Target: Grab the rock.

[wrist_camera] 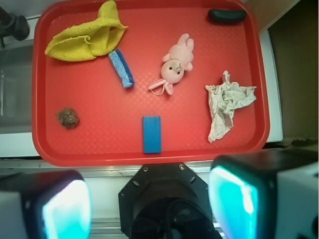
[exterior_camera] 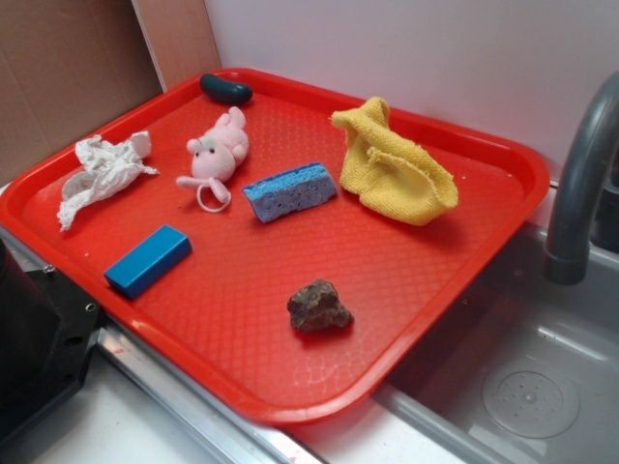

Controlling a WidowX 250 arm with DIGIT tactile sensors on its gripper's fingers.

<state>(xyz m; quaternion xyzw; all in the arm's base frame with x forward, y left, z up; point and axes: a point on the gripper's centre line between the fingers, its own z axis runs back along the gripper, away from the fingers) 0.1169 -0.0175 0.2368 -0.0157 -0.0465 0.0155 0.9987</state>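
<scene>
- Hand (wrist_camera: 149, 206) sat at the bottom of the wrist view, its two pads spread wide apart and holding nothing; it was out of sight in the exterior view.
- From the hand, the rock (wrist_camera: 67, 117) lay up and to the left in the wrist frame, well apart from the pads, so the coming reach would likely have to travel forward and leftward before any descent.
- In the exterior view the rock (exterior_camera: 319, 306) rested on bare tray surface toward the lower middle of the frame, near the front rim, touching nothing.
- Its shape was lumpy and nearly as broad as long; I judged no clear long axis, so the pads' angle mattered little.
- Nearest neighbours were the blue block (wrist_camera: 151, 134), to the right of the rock in the wrist view, and the blue sponge (wrist_camera: 121, 68) above it, both clear of a grasp.
- Farther off lay the yellow cloth (wrist_camera: 87, 37), pink plush toy (wrist_camera: 175, 64), crumpled paper (wrist_camera: 227, 104) and a dark oval object (wrist_camera: 227, 15).
- All rested on the red tray (wrist_camera: 149, 154), beside a sink (exterior_camera: 522, 387).
</scene>
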